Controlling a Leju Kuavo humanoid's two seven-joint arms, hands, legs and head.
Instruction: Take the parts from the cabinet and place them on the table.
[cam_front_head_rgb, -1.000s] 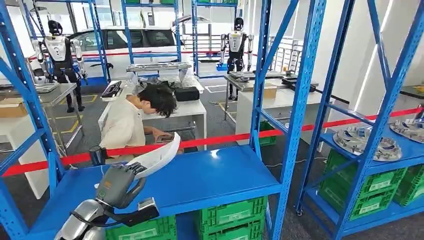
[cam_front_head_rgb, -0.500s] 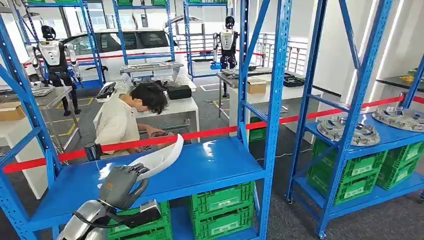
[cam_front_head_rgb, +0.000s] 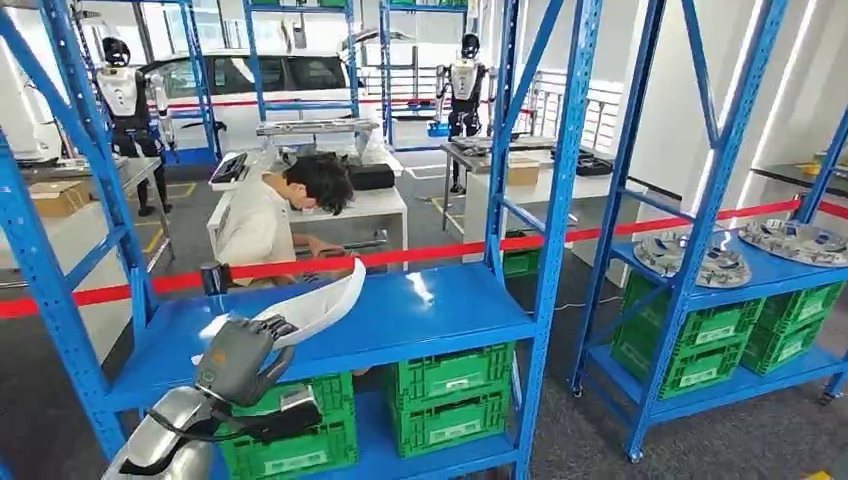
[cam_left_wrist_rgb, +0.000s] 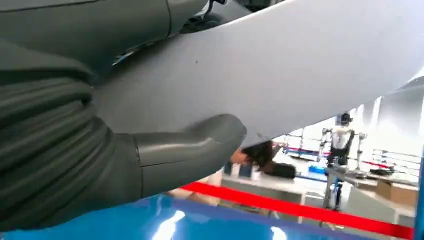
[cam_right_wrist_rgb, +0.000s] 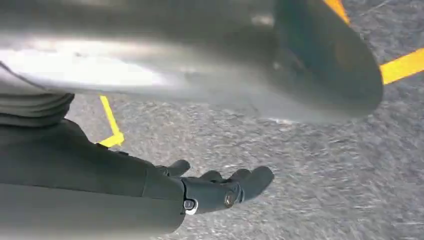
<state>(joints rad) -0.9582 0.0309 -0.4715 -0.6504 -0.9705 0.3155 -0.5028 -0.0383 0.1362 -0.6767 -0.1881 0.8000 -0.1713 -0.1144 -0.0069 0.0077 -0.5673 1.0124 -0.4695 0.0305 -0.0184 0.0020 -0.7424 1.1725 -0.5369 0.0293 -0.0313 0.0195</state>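
A long curved white part (cam_front_head_rgb: 322, 305) is held by my left hand (cam_front_head_rgb: 236, 362) just above the blue shelf (cam_front_head_rgb: 440, 310) of the cabinet, at its left side. The left wrist view has the same white part (cam_left_wrist_rgb: 280, 85) lying across my grey thumb (cam_left_wrist_rgb: 190, 145), with the fingers wrapped around it. My right hand (cam_right_wrist_rgb: 210, 187) hangs over grey floor, its fingers apart and holding nothing.
Blue rack uprights (cam_front_head_rgb: 555, 200) frame the shelf. Green crates (cam_front_head_rgb: 450, 395) sit below it. A second blue rack at the right carries round metal parts (cam_front_head_rgb: 700, 262). Behind a red tape line (cam_front_head_rgb: 420, 255) a person (cam_front_head_rgb: 265, 215) bends over a white table.
The whole picture has shifted, so the camera has moved; the racks slid sideways in view. My left hand keeps hold of the white part in the same pose.
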